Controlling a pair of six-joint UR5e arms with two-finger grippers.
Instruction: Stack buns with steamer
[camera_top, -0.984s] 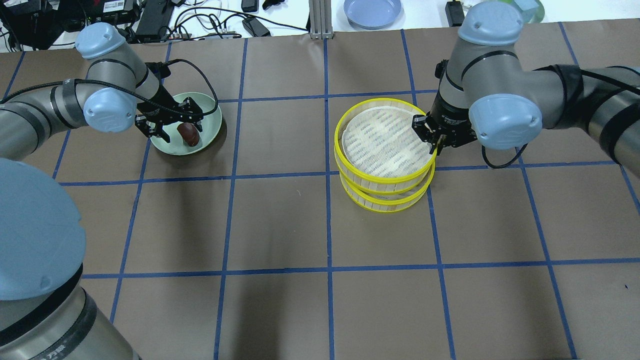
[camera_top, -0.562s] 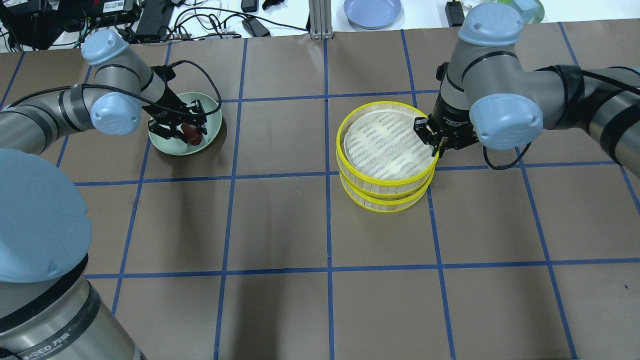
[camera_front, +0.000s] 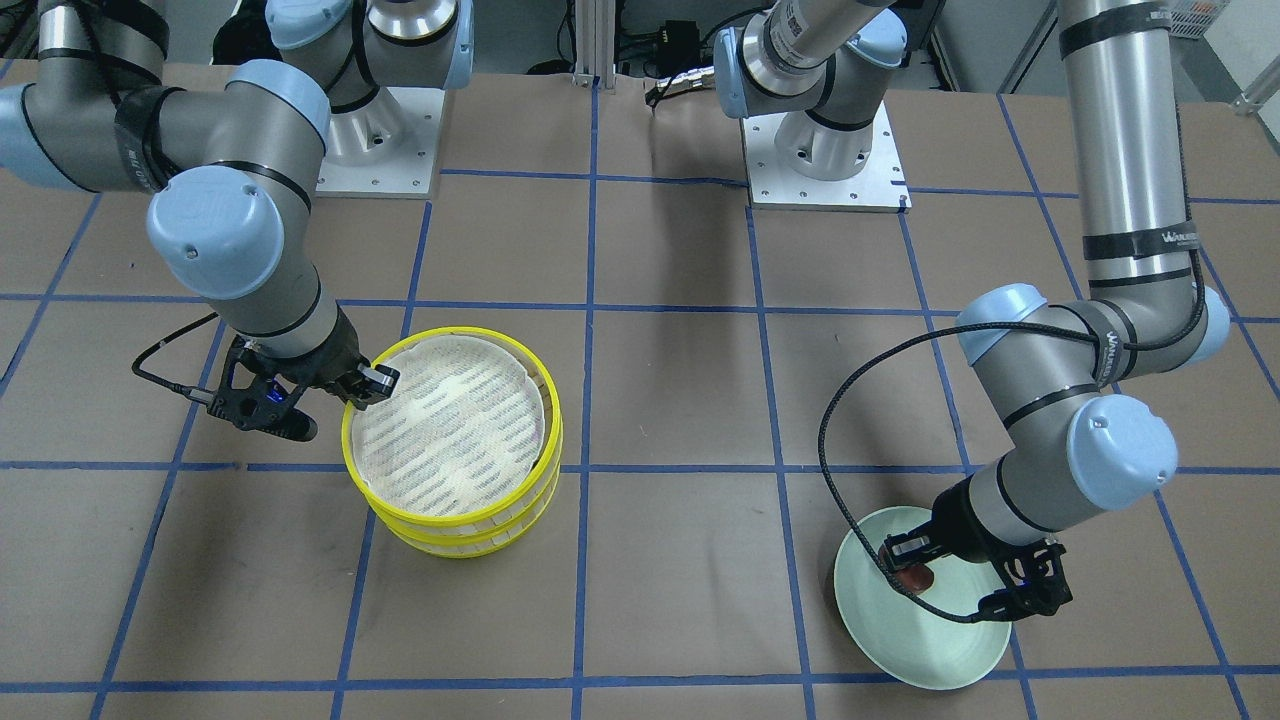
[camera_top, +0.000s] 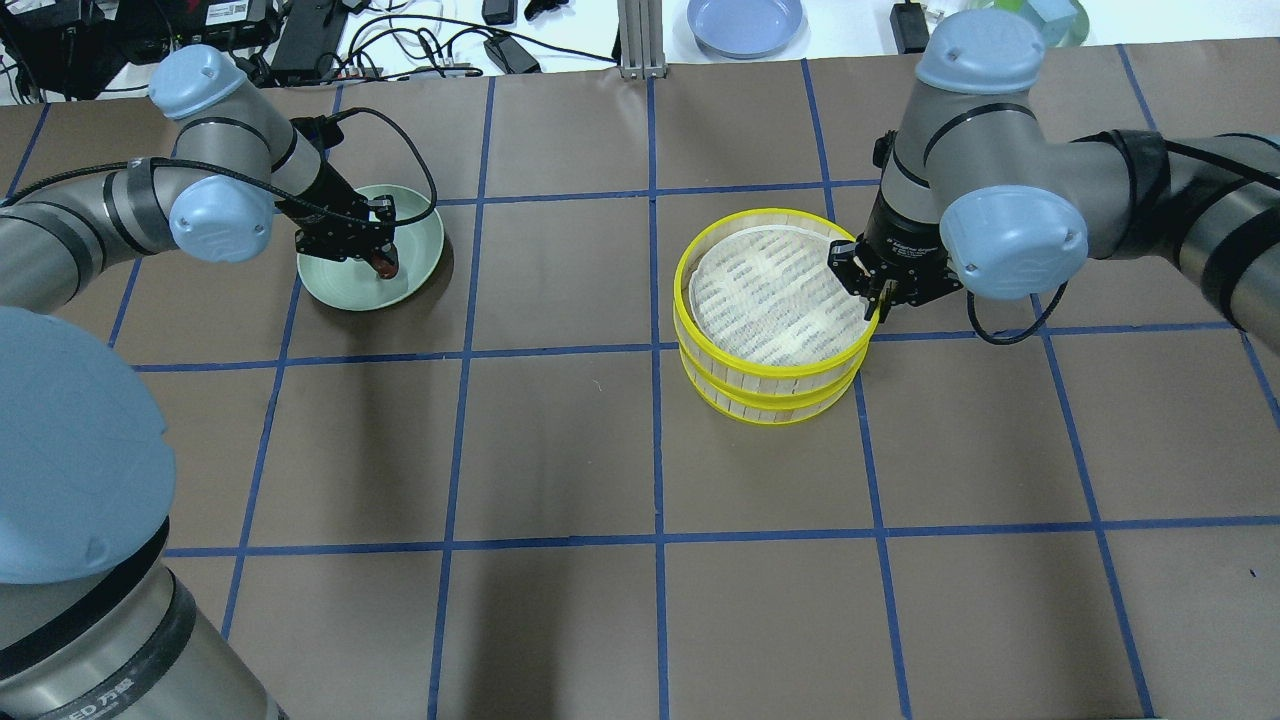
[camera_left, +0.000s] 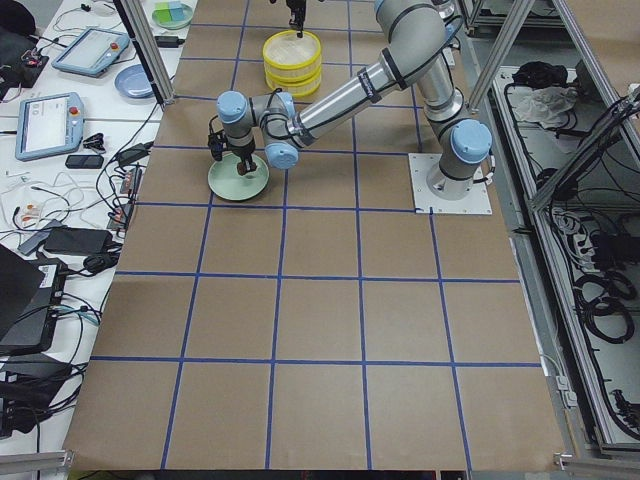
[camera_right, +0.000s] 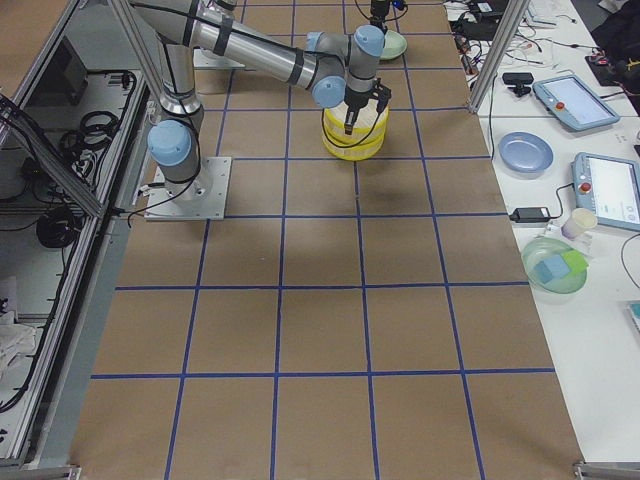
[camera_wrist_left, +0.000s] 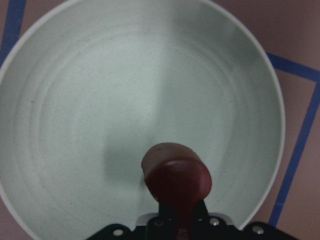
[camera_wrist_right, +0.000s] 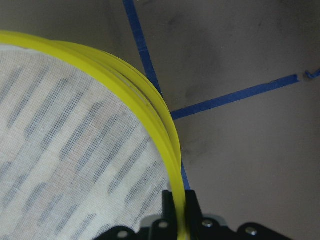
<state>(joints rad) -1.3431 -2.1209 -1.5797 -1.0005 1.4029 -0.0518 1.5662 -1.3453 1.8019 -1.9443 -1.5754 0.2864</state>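
The dark reddish-brown bun (camera_top: 385, 262) lies on the pale green plate (camera_top: 415, 235), and my left gripper (camera_top: 378, 258) is closing on it. The left wrist view shows the bun (camera_wrist_left: 176, 177) between the jaws, on the plate (camera_wrist_left: 100, 100). The steamer's two yellow-rimmed tiers (camera_top: 775, 300) stand stacked. My right gripper (camera_top: 868, 290) is shut on the top tier's rim (camera_wrist_right: 150, 110) at its right edge. The top tier's white liner (camera_front: 450, 430) is bare. The pale cream bun is out of view.
A blue-grey plate (camera_top: 745, 22) and cables with power bricks (camera_top: 300, 40) lie beyond the table's far edge. The arm bases (camera_front: 825, 150) stand at the robot's side of the table. Blue tape lines grid the brown surface.
My left gripper began to close on the brown bun, which lay on the plate. My right gripper brought the offset top tier down and in line with the bottom tier.
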